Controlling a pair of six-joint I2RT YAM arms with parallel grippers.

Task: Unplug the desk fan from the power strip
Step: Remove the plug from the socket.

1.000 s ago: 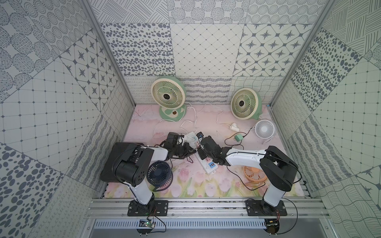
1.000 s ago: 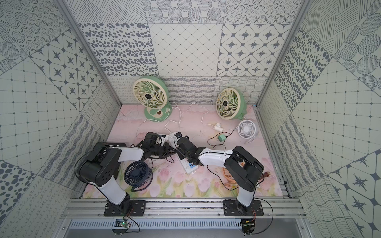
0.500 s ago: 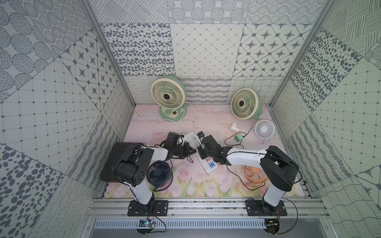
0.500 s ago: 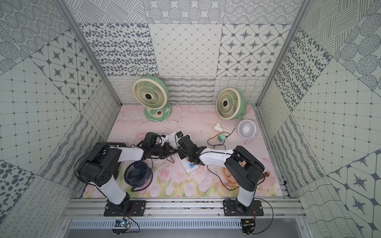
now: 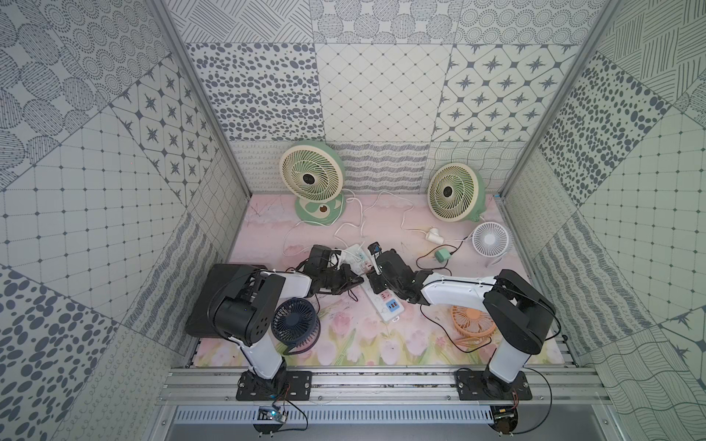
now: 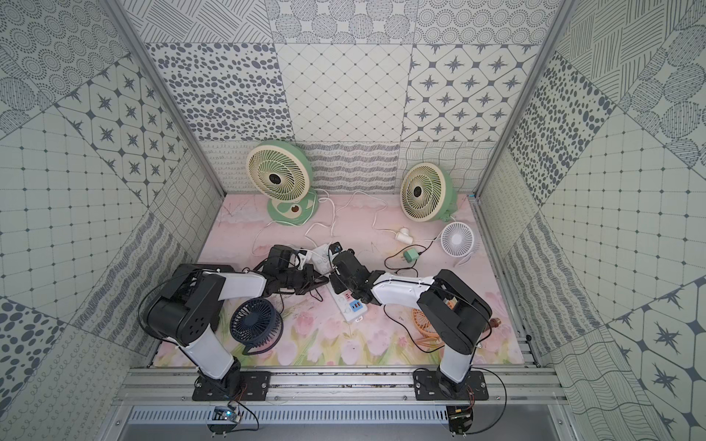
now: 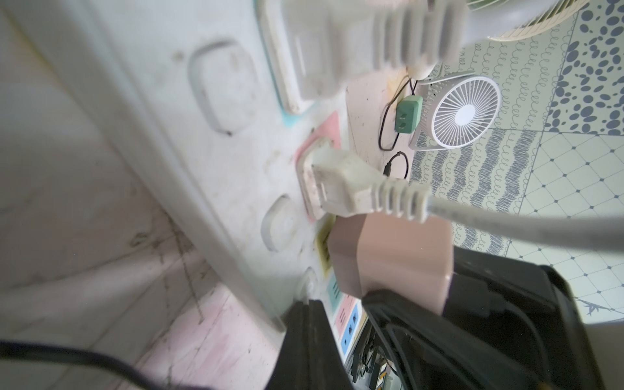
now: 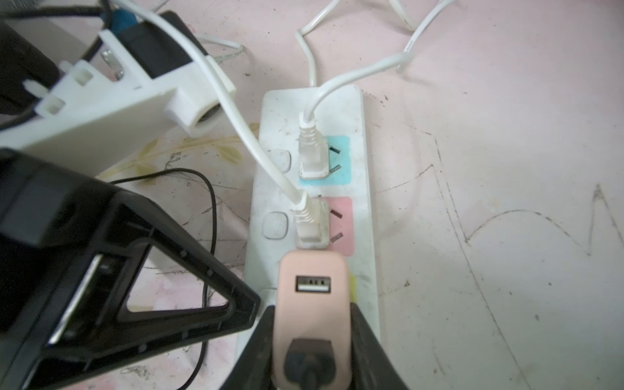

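Right wrist view: the right gripper clamps a pink USB adapter plugged into the white power strip lying on the pink mat, with the left gripper closed and empty at its edge; the adapter is best pulled straight out with the strip braced.

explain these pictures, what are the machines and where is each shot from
Those are two robot arms, the left arm and the right arm. The two wide pictures come from two cameras overhead; the two close-ups come from cameras on the arms' wrists. On the pink floral mat lie a white power strip and several desk fans, such as the navy fan. The right pincer is clamped on a pink adapter at the strip's yellow socket. The left pincer, shut, sits beside the strip.
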